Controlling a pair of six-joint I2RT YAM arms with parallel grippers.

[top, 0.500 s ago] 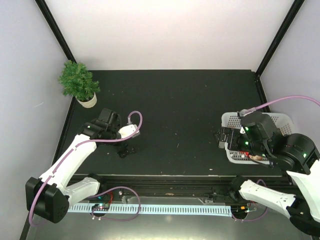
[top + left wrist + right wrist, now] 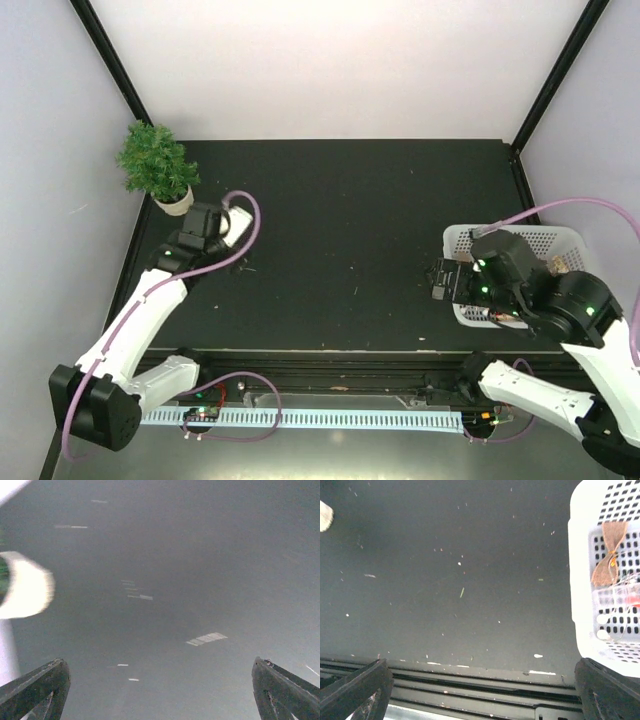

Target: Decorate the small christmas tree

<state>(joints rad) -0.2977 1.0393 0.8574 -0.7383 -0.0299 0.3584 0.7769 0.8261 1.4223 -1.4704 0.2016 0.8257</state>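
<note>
The small christmas tree point(image 2: 155, 163), bushy green in a cream pot, stands at the table's far left corner with no decoration that I can see. My left gripper point(image 2: 240, 262) hovers just right of and nearer than it, open and empty. In the blurred left wrist view, my left gripper point(image 2: 160, 661) is over bare dark table, and the tree's pot point(image 2: 26, 585) shows at the left edge. My right gripper point(image 2: 440, 278) is open and empty beside the left rim of the white mesh basket point(image 2: 455, 240). In the right wrist view, my right gripper point(image 2: 482, 662) hangs above the table's near edge.
The basket point(image 2: 580, 580) holds a burlap bow point(image 2: 609, 555) and a clear ornament with red point(image 2: 625, 600). Black frame posts rise at the far corners. A rail point(image 2: 470, 685) runs along the near table edge. Walls close in on the left and right.
My left arm has swung up and left toward the tree. The right arm has shifted slightly down and left beside the basket. Both grippers stay open.
</note>
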